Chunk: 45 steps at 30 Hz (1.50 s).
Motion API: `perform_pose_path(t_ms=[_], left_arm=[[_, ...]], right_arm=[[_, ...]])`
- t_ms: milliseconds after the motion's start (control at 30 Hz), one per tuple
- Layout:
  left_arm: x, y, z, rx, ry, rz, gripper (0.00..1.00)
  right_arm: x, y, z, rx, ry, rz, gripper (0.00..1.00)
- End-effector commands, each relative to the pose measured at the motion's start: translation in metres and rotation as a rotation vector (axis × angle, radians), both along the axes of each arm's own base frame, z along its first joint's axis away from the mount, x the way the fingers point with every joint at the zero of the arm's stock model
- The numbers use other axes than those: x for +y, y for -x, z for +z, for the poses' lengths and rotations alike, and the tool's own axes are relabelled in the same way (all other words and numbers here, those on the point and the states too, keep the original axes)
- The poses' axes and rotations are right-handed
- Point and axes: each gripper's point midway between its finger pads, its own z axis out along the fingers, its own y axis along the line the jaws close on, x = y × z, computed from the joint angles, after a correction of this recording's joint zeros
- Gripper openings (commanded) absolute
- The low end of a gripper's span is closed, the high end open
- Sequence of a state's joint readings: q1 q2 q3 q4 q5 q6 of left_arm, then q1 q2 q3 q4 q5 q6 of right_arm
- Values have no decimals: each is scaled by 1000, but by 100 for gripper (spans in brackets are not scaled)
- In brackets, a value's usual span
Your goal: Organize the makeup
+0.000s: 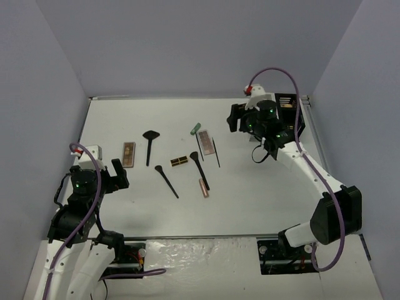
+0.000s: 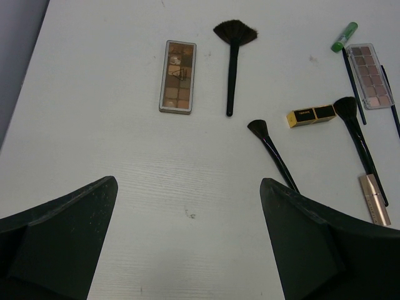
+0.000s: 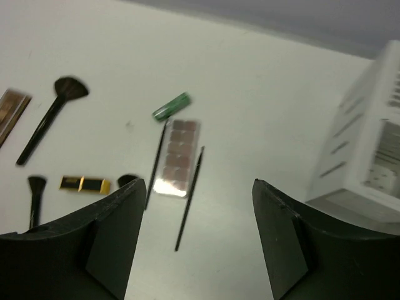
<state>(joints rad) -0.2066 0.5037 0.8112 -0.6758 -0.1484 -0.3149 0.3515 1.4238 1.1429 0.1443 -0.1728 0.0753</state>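
Evidently little is sorted: the makeup (image 1: 167,180) lies scattered mid-table, from the brown palette (image 1: 129,154) at left to the pink palette (image 1: 203,137). Left gripper (image 2: 187,194) and right gripper (image 3: 199,190) both gape, empty. The white organizer (image 3: 369,144) stands far right.

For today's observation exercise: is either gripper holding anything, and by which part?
Nothing is held: the left gripper and right gripper are both open and empty.
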Motion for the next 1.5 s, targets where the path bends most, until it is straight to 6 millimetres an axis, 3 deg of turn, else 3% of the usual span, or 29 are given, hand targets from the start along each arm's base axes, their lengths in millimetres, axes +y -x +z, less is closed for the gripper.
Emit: perform_pose_path(t_ms=[0, 67, 200, 333, 467, 733, 1067, 1233, 1467], left_arm=[[-3, -11, 13, -40, 12, -8, 97], [-3, -10, 12, -35, 10, -6, 97], [-2, -11, 11, -30, 6, 0, 97], [-1, -11, 11, -30, 6, 4, 97], [-2, -12, 10, -22, 6, -1, 97], [-1, -13, 9, -15, 4, 2, 97], [-1, -13, 8, -9, 3, 8, 97], [0, -13, 7, -6, 3, 9, 97], [0, -14, 6, -4, 3, 10, 97]], right_arm=[[70, 34, -36, 46, 110, 341, 66], [94, 43, -50, 75, 132, 428, 66], [112, 44, -83, 194, 162, 395, 65], [124, 67, -112, 252, 221, 302, 61], [139, 104, -137, 316, 229, 209, 56], [131, 136, -182, 392, 255, 30, 47], [127, 155, -205, 407, 275, -44, 43], [134, 162, -204, 384, 284, -30, 40], [136, 168, -216, 407, 290, -24, 30]])
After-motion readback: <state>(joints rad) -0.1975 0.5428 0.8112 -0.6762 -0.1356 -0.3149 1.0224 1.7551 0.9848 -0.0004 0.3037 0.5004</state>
